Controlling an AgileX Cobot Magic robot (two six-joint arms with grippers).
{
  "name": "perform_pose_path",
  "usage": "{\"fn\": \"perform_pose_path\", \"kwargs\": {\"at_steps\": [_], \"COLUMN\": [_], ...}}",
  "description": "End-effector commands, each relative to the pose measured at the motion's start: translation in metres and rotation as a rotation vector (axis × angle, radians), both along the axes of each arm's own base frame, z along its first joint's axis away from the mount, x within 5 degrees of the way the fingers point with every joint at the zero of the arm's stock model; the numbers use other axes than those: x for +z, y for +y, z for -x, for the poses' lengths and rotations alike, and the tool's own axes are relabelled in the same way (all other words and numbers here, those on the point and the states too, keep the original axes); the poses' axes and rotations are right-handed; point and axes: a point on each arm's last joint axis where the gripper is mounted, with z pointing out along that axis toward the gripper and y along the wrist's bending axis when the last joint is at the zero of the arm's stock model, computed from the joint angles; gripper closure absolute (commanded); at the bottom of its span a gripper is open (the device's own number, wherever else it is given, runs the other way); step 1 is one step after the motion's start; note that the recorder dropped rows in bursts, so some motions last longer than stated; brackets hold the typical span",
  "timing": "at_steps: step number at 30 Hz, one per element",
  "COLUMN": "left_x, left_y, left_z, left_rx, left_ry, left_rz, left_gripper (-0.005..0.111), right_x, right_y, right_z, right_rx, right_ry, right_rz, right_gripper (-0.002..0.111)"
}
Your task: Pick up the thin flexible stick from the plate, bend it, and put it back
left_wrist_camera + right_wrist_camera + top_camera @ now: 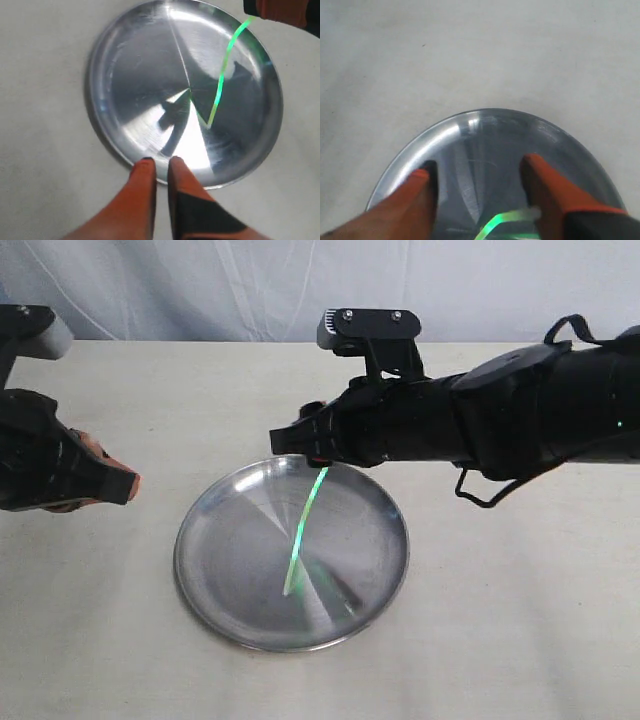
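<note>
The thin flexible stick (303,530) glows bright green and curves up from the middle of the plate (225,540). Its lower end rests on the steel; its upper end leans against the inside of one finger of my right gripper (297,443). That gripper hovers over the plate's far rim, jaws about half open, with the stick (510,219) touching one finger only, above the plate (485,132). My left gripper (128,486) is off the plate to the left, shut and empty. In the left wrist view its tips (161,161) sit at the plate's (130,75) rim, facing the stick (222,80).
The plate lies on a plain beige tabletop (500,620), with a white cloth backdrop (200,290) behind. The right arm's black body (520,420) stretches in from the right above the table.
</note>
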Motion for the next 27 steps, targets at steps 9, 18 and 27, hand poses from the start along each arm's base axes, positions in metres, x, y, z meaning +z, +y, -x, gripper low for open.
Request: {"fn": "perform_pose_path", "kwargs": {"at_steps": [9,18,27], "left_x": [0.059,0.061,0.063], "left_y": [0.037,0.059,0.064], "left_z": [0.073,0.142,0.156], "left_rx": [0.148,0.194,0.195], "left_ry": [-0.479,-0.694,-0.749], "left_rz": [-0.018,0.005,0.003], "left_gripper": [0.107,0.107,0.107], "right_x": [0.087,0.086,0.095], "right_y": [-0.031,-0.103,-0.142], "right_z": [0.021,0.091,0.104], "right_rx": [-0.058,-0.181,-0.417], "right_ry": [-0.269,-0.347,-0.467], "right_rz": [-0.088,-0.103,-0.068], "right_gripper": [0.108,0.109,0.109]}}
